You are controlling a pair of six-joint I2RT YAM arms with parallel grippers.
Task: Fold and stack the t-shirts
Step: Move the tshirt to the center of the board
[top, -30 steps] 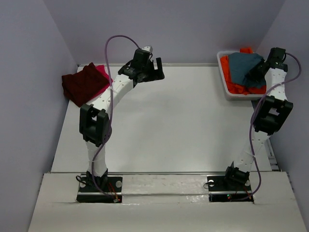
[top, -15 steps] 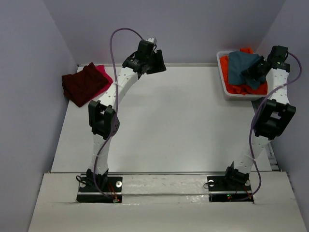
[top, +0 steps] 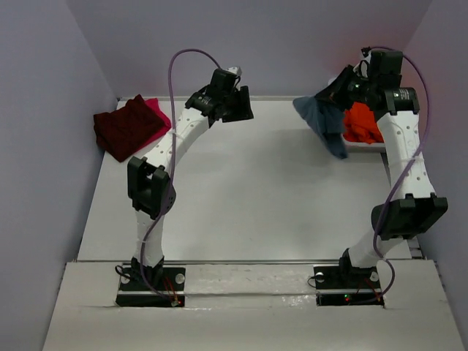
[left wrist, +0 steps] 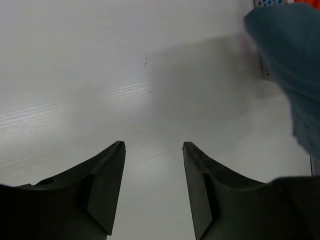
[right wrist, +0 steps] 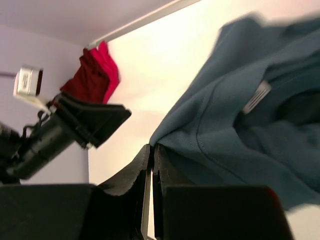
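Teal-blue t-shirt (top: pixel 327 121) hangs pinched in right gripper (right wrist: pixel 152 150) beside orange t-shirt (top: pixel 362 121); left gripper (left wrist: pixel 153 144) half-open, empty.

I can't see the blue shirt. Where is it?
Top view, far right: the blue shirt hangs pinched in the right pincer, over the table beside the white tub holding the orange shirt.

Robot test cell; plain lilac walls (top: pixel 44 110) boxing white table (top: pixel 248 197)
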